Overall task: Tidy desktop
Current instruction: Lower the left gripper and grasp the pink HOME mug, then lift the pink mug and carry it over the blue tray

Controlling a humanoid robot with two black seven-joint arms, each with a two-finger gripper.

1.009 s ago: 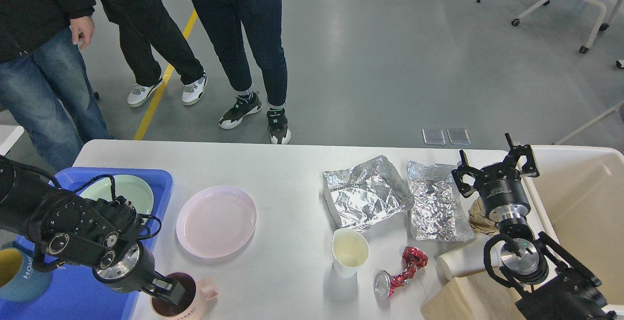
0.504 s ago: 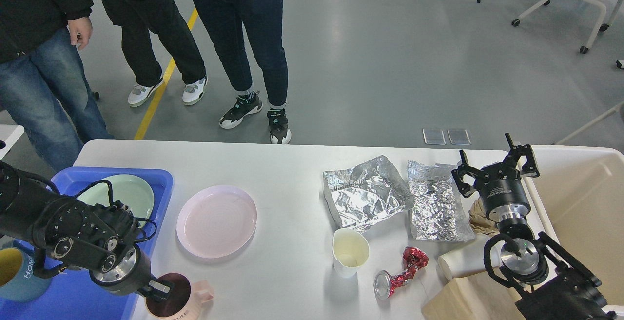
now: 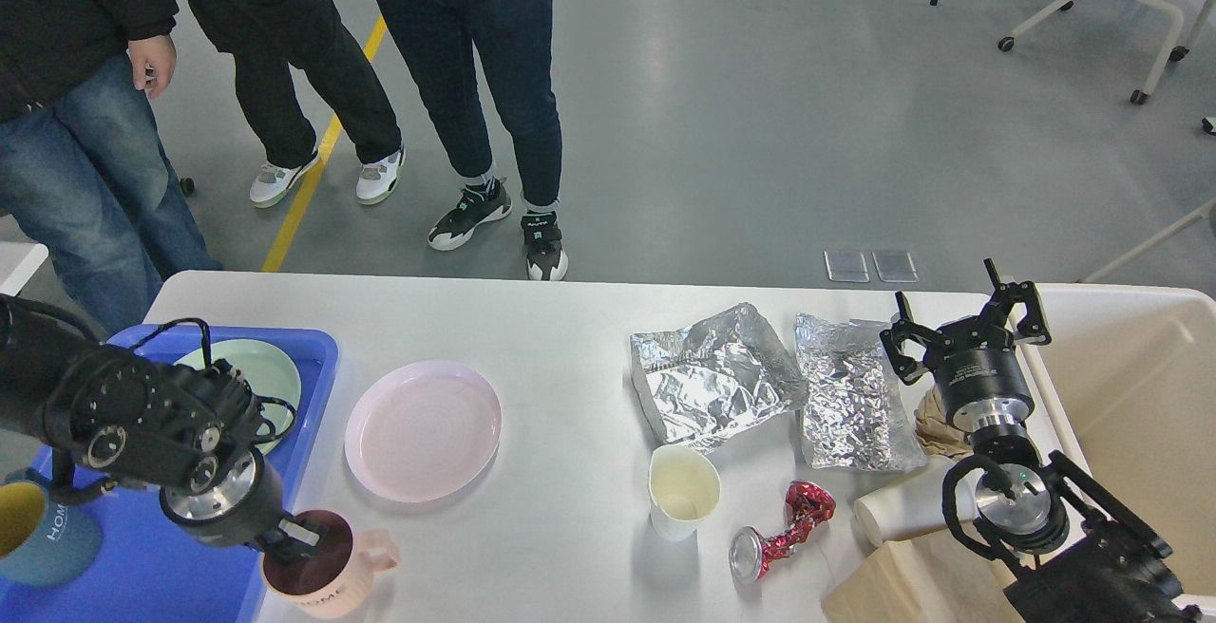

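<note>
The white desktop [image 3: 570, 338] ran wide across the lower view, with a blue tray [image 3: 142, 585] at its left end and a cream bin [image 3: 1140, 395] at its right. The left gripper [image 3: 294, 539] reached into the mouth of a pink mug [image 3: 323, 577] at the tray's edge, its fingers seemingly pinching the mug's rim, so the tray lay beneath that arm. The right gripper [image 3: 964, 324] hovered with fingers spread near the foil sheets [image 3: 855, 405], farther from the paper cup [image 3: 682, 492] and crushed can [image 3: 781, 533].
</note>
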